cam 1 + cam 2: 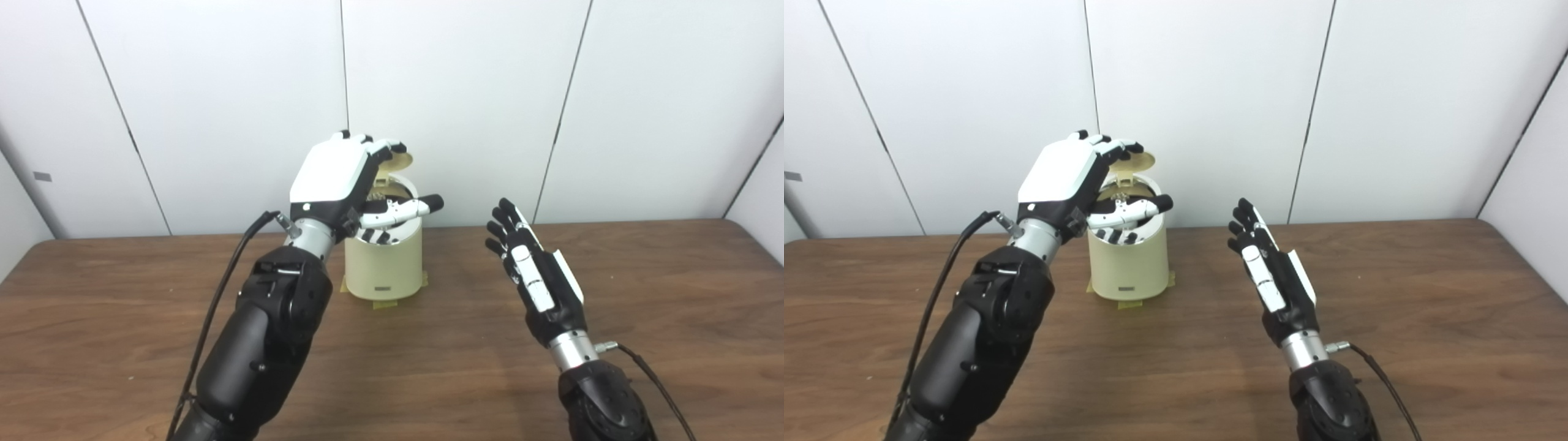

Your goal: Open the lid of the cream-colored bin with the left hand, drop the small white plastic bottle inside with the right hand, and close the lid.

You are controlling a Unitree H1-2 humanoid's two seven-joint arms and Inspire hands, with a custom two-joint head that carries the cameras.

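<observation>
The lid (397,160) stands upright over the cream bin (384,260) at the table's (643,275) far centre, left hand (343,177) open beside it, right hand (533,269) spread empty; bottle unseen, likely dropped inside; closing the lid appears next.
</observation>
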